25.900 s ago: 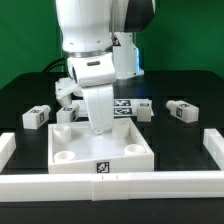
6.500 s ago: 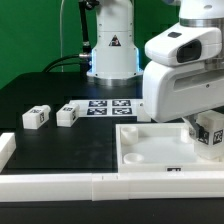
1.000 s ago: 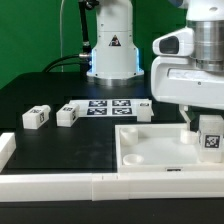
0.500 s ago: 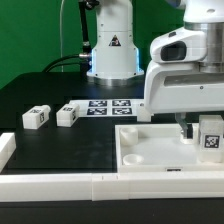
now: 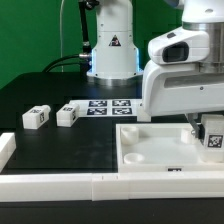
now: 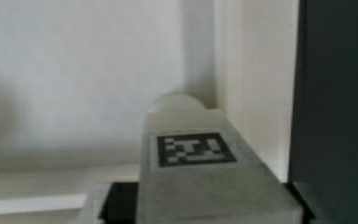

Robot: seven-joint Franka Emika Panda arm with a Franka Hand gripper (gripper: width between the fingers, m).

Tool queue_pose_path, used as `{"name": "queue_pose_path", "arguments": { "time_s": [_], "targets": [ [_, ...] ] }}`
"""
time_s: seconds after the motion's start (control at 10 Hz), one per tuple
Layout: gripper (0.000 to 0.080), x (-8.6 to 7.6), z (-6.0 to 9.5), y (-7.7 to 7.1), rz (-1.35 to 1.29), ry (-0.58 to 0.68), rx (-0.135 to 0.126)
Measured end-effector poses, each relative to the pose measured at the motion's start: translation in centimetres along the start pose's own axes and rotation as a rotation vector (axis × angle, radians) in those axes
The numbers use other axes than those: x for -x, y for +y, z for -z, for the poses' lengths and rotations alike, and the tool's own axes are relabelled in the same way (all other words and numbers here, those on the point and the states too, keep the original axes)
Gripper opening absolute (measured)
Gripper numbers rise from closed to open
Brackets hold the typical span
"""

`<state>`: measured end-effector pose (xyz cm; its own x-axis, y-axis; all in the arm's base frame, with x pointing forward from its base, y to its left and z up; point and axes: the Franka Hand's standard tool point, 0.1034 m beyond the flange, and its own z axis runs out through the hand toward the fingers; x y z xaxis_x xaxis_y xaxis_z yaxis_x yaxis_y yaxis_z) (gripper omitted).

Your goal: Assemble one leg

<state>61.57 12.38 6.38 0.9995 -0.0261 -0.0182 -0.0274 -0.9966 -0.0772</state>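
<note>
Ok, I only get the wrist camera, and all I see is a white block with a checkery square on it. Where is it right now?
Observer: That small stubby white plastic leg with the black-and-white square marker is at the end of the large white square tray on the exterior view's right, under the gripper.
Operator: Are there more blocks like mine?
Observer: Yes. Two loose legs sit side by side on the black table, at the exterior view's left, apart from the tray.
Operator: Anything else out there?
Observer: The thin flat white marker board lies beside those two, toward the exterior view's right.
</note>
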Motion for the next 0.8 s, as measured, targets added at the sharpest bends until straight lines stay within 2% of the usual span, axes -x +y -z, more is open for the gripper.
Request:
{"name": "queue_pose_path", "arguments": {
  "time_s": [0.2, 0.8],
  "targets": [
    [0.0294, -0.05, 0.02, 0.04, -0.093, 0.004, -0.002],
    [0.0294, -0.10, -0.01, 0.01, -0.974, 0.017, -0.008]
  ]
}}
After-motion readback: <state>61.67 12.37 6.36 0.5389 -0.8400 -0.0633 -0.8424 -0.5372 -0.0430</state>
